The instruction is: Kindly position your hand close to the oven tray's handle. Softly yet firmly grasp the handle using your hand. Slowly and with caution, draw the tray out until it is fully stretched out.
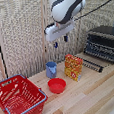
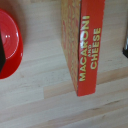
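Exterior view, left to right: a red wire basket (image 1: pixel 19 98) fills the lower left of the frame, then a blue cup (image 1: pixel 51 69), a red bowl (image 1: pixel 57 85) and an orange macaroni-and-cheese box (image 1: pixel 73 67) stand near the middle of the wooden table (image 1: pixel 92 97). High above the cup and box hangs the hand (image 1: pixel 61 40), well apart from everything; its dark fingers (image 1: pixel 65 38) point down, and they are spread wide open. At the right edge sits the oven (image 1: pixel 104 44), and the oven tray (image 1: pixel 92 65) appears to lie low at its front, toward the box.

The step in hand, I judge, is the approach. Done well, it would carry the hand rightward over the box with room to spare, then lower it squarely onto the tray's front bar.

The handle itself is too blurred to pick out. The oven is cut off by the frame. The wrist view shows bowl, box and tabletop, and a dark finger at the left edge.
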### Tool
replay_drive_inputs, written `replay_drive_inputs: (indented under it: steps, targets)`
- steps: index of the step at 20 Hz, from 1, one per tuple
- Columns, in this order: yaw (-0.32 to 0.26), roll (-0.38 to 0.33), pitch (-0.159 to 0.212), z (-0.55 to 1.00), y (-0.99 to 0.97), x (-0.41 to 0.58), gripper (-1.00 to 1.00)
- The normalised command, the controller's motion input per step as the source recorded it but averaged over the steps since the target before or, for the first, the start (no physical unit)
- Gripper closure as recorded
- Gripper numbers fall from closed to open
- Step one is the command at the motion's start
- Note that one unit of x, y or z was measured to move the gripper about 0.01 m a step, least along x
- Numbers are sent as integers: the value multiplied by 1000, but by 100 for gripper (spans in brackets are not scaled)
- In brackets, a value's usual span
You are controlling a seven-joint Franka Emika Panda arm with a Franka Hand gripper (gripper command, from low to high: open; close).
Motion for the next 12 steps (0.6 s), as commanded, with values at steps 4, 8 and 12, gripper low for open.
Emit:
replay_drive_inputs:
  steps: [4, 8, 12]
  targets:
    - [158, -277, -50, 0, -304, -82, -100]
    - [159, -301, -25, 0, -279, -62, -100]
    - [161, -313, -17, -1, -274, -49, -100]
